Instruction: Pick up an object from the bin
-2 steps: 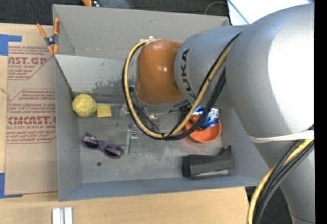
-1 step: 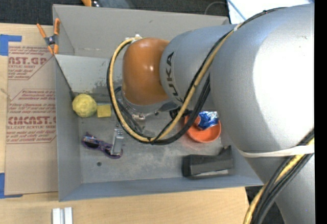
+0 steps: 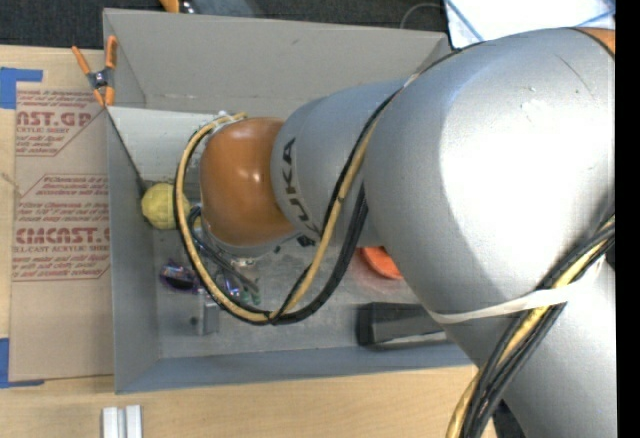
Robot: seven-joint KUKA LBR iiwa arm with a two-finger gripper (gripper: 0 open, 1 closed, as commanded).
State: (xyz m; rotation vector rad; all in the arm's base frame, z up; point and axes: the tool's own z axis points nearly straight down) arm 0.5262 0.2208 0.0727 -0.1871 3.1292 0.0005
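The grey KUKA arm (image 3: 480, 176) reaches in from the right and covers much of the grey metal bin (image 3: 135, 326). Its wrist, under a rounded orange cover (image 3: 240, 176), points down into the bin's left half. Yellow and black cables (image 3: 300, 296) loop round the cover and hang below it.

On the bin floor, a black block (image 3: 395, 324) lies along the near wall. Its long axis runs left to right, parallel to that wall, and its right end is hidden under the arm. It sits well to the right of the gripper (image 3: 208, 306).

A yellow lump (image 3: 157, 206), roundish with no clear long axis, rests against the left wall, just beside the orange cover and up and to the left of the gripper. An orange piece (image 3: 378, 262) shows from beneath the arm right of centre. Too little of it is visible to tell which way it points.

Nearest the gripper is a small purple thing (image 3: 177, 276), just to its left on the floor. Its slight length seems to run left to right, though it is too small to read with certainty.

The gripper hangs low over the floor in the near-left part of the bin, among wiring. Whether it is parted, closed or clamped on anything cannot be told. Nothing is seen held in it.
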